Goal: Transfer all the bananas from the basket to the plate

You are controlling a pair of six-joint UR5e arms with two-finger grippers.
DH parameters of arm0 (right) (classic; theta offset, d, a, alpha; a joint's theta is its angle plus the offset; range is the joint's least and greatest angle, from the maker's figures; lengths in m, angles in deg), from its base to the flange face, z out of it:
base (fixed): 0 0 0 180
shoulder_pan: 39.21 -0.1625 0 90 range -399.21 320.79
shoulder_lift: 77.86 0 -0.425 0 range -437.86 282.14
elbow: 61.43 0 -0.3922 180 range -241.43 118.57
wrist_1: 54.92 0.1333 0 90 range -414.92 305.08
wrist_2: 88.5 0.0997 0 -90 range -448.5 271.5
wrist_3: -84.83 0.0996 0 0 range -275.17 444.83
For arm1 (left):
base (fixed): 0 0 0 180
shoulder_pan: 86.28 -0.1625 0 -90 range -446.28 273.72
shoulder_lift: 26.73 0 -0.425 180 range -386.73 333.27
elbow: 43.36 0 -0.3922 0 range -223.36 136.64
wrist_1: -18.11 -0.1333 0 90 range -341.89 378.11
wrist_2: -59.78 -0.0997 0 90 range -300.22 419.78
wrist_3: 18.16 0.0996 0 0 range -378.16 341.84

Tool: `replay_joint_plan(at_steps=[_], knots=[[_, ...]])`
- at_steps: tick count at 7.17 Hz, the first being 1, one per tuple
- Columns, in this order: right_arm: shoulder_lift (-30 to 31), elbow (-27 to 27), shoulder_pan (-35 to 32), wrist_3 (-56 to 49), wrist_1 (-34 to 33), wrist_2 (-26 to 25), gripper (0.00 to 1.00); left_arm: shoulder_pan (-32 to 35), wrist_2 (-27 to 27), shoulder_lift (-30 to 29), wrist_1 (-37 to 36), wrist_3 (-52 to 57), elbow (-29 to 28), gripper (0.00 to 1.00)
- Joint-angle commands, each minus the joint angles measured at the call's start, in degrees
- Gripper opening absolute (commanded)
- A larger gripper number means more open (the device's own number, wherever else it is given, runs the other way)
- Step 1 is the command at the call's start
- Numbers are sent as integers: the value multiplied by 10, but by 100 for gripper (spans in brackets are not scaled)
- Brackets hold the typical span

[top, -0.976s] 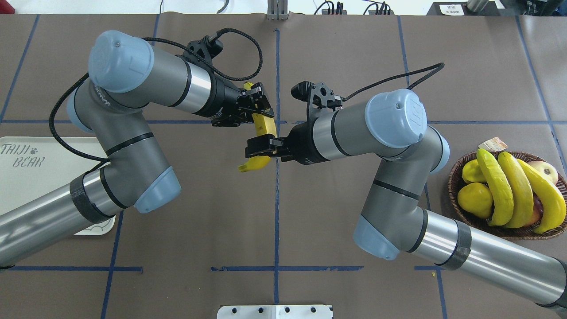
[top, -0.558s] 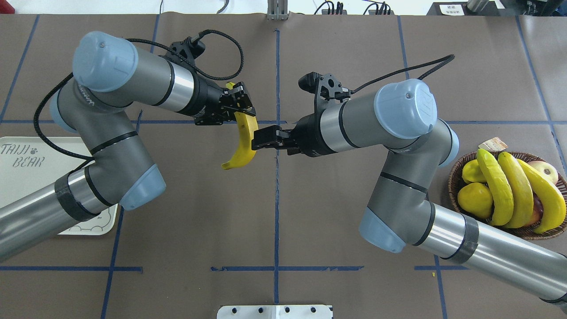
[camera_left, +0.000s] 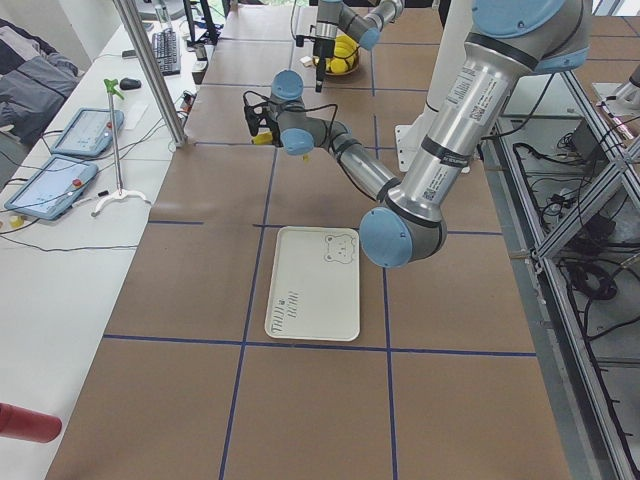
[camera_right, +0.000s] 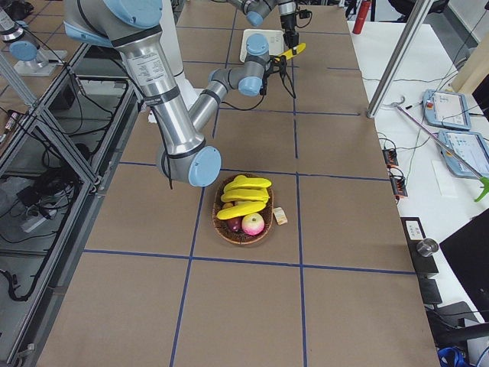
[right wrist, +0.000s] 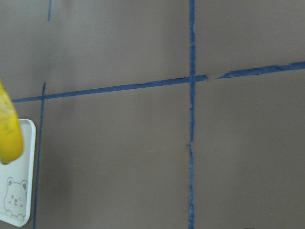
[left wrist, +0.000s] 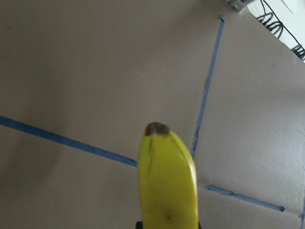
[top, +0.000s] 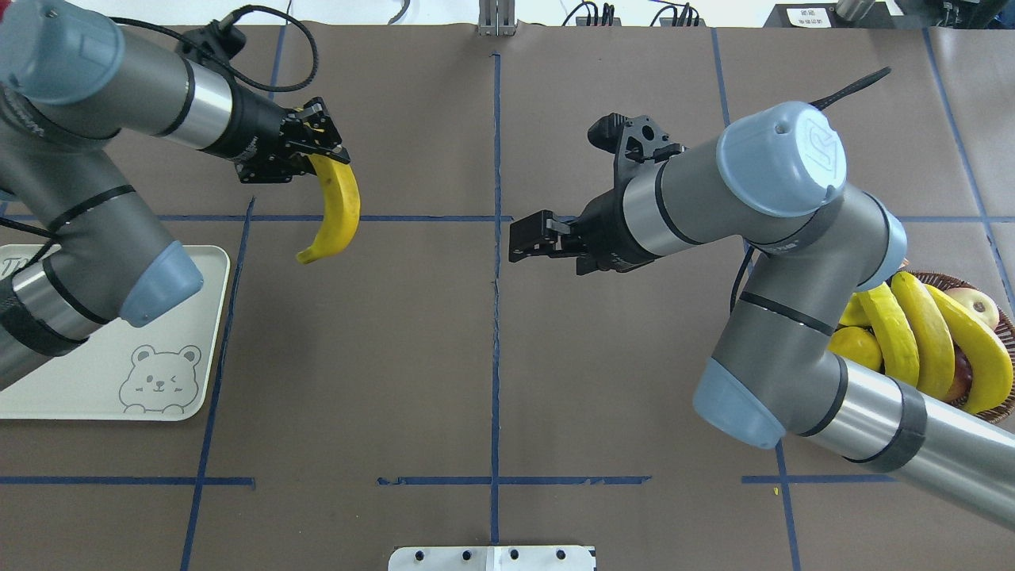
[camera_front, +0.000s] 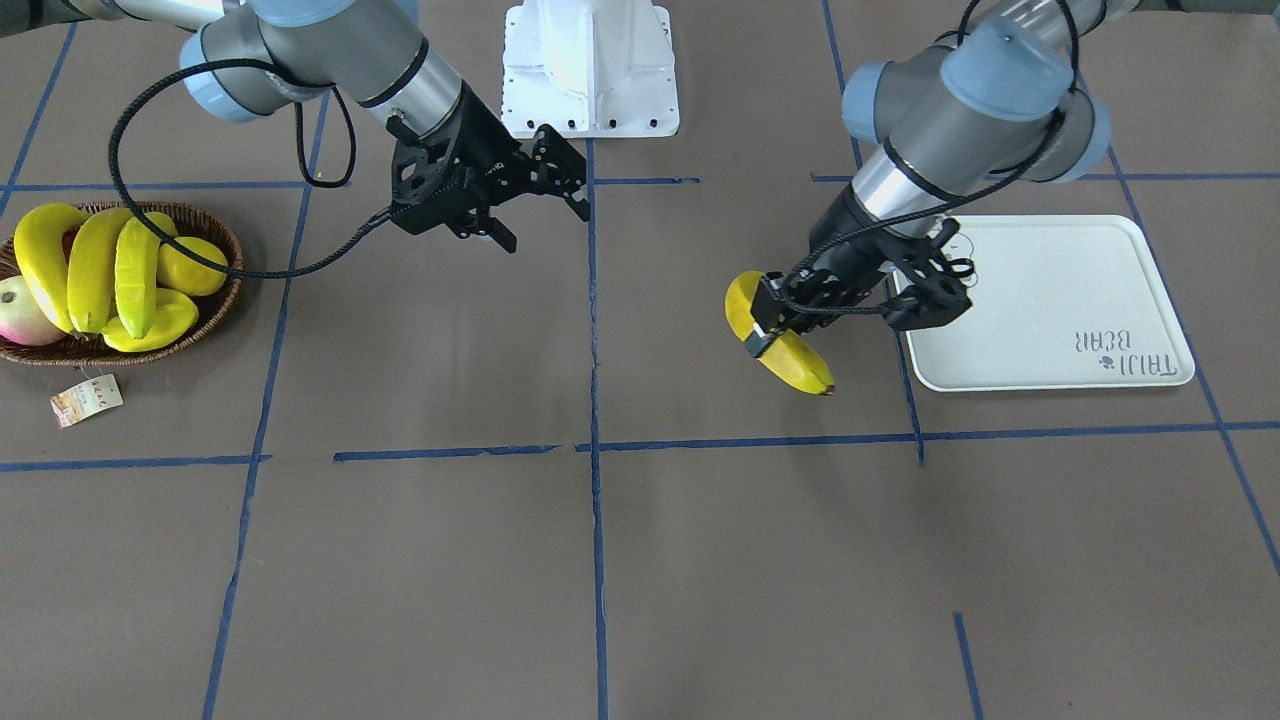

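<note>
While one banana (top: 337, 208) hangs above the desk (top: 492, 357) in the upper left of the overhead view, the left gripper (top: 317, 151) pinches its middle; its lower tip points toward the white plate (top: 95, 388) at the left edge, beside it and not over it; three other bananas (top: 924, 341) lie in the basket (top: 947, 277) at the right edge; the right gripper (top: 527, 238), near the centre, is spread wide and empty.

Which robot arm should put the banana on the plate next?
The left arm. The left gripper grips the banana near the plate; the right gripper is open, empty and farther off.
</note>
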Motion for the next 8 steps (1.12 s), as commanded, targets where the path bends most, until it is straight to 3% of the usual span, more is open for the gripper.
replay_joint_plan(at_steps=[1, 2, 4, 7, 8], knots=[[18, -41, -37, -75, -125, 27, 100, 95, 103, 74, -11, 79, 30, 0], [31, -82, -52, -125, -216, 31, 100, 124, 131, 106, -12, 120, 27, 0], [90, -162, -81, -259, -340, 31, 100, 135, 127, 200, -20, 226, 9, 0], [187, -173, -150, -423, -344, 37, 100, 145, 112, 271, -22, 262, -47, 1], [209, -170, -167, -448, -341, 68, 100, 145, 87, 280, -21, 262, -56, 1]])
